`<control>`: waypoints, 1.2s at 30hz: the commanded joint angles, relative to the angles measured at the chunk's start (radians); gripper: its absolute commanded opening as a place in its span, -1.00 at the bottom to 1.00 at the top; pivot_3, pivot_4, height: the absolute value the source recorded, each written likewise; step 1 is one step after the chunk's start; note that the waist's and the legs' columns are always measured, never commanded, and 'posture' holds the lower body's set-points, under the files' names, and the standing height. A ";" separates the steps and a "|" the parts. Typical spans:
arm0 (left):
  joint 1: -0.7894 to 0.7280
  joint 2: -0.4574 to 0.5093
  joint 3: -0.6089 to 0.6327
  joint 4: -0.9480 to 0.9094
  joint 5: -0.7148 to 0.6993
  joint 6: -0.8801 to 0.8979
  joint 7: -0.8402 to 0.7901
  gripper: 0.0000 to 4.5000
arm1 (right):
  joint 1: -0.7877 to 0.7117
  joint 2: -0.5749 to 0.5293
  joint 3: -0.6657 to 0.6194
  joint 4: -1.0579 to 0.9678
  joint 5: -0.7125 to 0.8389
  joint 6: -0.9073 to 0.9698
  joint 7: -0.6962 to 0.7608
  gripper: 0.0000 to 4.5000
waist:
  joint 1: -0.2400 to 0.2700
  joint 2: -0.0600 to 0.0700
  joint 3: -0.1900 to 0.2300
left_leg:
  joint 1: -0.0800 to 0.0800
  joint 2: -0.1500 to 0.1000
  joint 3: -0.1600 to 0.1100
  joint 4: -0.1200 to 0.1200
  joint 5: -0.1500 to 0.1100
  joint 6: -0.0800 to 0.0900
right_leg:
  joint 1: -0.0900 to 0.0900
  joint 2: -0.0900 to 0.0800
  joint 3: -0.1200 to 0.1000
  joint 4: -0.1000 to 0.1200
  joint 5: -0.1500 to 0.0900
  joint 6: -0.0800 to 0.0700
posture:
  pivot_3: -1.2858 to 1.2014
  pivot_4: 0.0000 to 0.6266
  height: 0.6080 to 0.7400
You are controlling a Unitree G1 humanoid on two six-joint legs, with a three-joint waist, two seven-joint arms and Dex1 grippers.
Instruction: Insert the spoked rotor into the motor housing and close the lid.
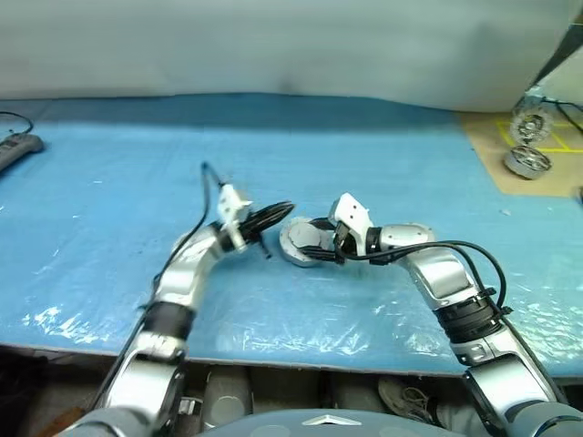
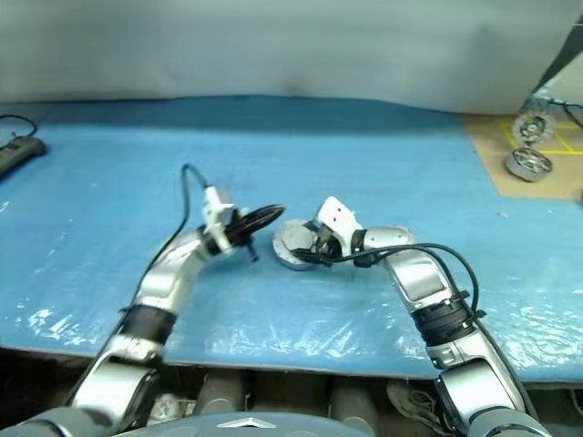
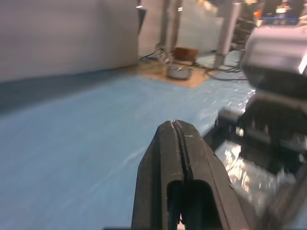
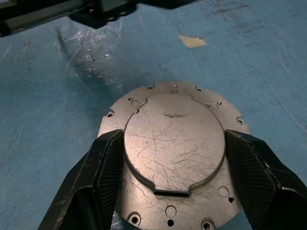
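Lid (image 4: 173, 143): plain side up, held above the middle of the blue table (image 1: 109, 182).
Right claw (image 1: 319, 248): wide, one finger on each side of the lid, gripping it.
Left claw (image 3: 176, 139): closed tight, holding nothing, just left of the lid.
Done: lid looks on.
Left: maybe pressing it shut; cannot tell if the wheel is inside.

spare unit (image 1: 527, 162) on brown board (image 1: 510, 155)

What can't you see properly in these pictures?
- Inside of the motor housing: the right wrist view shows its scratched flat face between the right claw's fingers.
- Shut left claw: blurred.
- Spare parts: too small, far on the brown board.
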 commanded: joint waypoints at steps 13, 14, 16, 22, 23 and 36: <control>-0.047 0.056 0.025 0.187 0.042 -0.098 -0.050 -1.00 | 0.026 0.000 0.024 0.043 -0.019 0.030 -0.015 0.32 | -0.008 0.002 -0.001 | -0.002 0.001 0.000 -0.005 0.000 0.000 | -0.001 0.001 -0.002 0.000 -0.002 -0.003 | 0.03 -0.52 1.00; -0.045 0.068 0.023 0.187 0.041 -0.092 -0.068 -1.00 | 0.029 0.000 0.025 0.039 -0.019 0.031 -0.017 0.32 | -0.008 0.002 -0.001 | -0.002 0.001 0.000 -0.005 0.000 0.000 | -0.001 0.001 -0.002 0.000 -0.002 -0.003 | 0.03 -0.52 1.00; -0.042 0.093 0.018 0.202 0.058 -0.112 -0.086 -1.00 | 0.032 0.002 0.025 0.036 -0.019 0.032 -0.021 0.32 | -0.008 0.002 -0.001 | -0.002 0.001 0.000 -0.005 0.000 0.000 | -0.001 0.001 -0.002 0.000 -0.002 -0.003 | 0.03 -0.52 1.00; -0.039 0.124 0.038 0.219 0.041 -0.129 -0.128 -1.00 | 0.032 0.001 0.022 0.036 -0.020 0.029 -0.026 0.32 | -0.008 0.002 -0.001 | -0.003 0.001 0.000 -0.005 0.000 0.000 | -0.001 0.001 -0.002 -0.002 -0.002 -0.003 | 0.03 -0.52 1.00; -0.039 0.122 0.041 0.218 0.034 -0.125 -0.139 -1.00 | 0.031 0.001 0.023 0.040 -0.023 0.026 -0.026 0.32 | -0.008 0.003 -0.001 | -0.003 0.001 0.001 -0.005 0.000 0.000 | -0.001 0.001 -0.002 -0.002 -0.002 -0.003 | 0.03 -0.52 1.00; 0.027 0.122 -0.011 0.115 0.041 -0.040 -0.208 -1.00 | 0.033 -0.004 0.023 0.034 -0.022 0.034 -0.024 0.32 | -0.009 0.003 -0.001 | -0.002 0.001 0.002 -0.011 0.000 0.000 | -0.002 0.001 -0.001 -0.005 -0.002 -0.003 | 0.03 -0.52 1.00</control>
